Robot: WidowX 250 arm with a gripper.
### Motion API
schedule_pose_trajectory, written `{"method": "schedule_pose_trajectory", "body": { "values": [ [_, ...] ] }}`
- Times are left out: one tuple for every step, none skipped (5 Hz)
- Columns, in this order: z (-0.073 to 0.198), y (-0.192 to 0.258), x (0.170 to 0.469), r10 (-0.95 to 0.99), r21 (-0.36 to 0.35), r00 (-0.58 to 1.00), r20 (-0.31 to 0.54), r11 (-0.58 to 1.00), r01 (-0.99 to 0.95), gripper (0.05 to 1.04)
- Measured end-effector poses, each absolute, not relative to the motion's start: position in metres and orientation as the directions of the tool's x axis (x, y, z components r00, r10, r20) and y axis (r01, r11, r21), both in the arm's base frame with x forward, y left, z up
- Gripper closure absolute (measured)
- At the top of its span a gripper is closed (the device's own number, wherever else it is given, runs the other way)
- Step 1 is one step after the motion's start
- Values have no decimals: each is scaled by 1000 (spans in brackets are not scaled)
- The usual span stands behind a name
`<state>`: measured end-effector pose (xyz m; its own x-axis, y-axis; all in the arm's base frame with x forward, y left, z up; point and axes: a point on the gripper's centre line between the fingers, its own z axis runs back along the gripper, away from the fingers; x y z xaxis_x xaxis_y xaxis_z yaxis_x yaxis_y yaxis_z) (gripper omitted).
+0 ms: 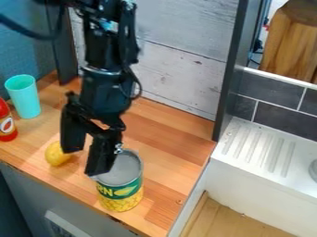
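Two fingers [103, 150] spread, nothing gripped; one by the corn can's [120, 200] rim, contact unclear. Can upright on surface [167, 127], near lemon [55, 154]. Likely alignment step; you'd need centring before any grasp.

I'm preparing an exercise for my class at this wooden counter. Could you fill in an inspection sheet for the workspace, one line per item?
Surface: light-brown wooden counter.
Job's things: cylindrical metal corn can with a green-and-yellow label, upright; small yellow lemon-like item beside it.
Clutter: turquoise tapered cup, upright; red bottle at the left edge.
Gripper: black two-finger gripper, open, nothing held; one finger overlaps the can's rim in view, contact unclear.
Cables: thick black cable at upper left.
Spills: nothing seen.
Surroundings: whitewashed plank wall, dark grey tiles, white ridged drainboard.
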<state>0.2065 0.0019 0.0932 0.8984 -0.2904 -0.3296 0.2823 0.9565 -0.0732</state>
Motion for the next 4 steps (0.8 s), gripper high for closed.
{"method": "schedule_pose_trajectory", "body": {
  "values": [
    [87,-2,194,-270,-105,888,-371,963,249,83],
    [67,-9,183,-235,-149,868,-437,971,188,83],
    [45,-14,181,-217,-178,838,-500,973,145,83],
    [27,-21,183,-189,-204,835,-516,975,94,83]
  ]
}}
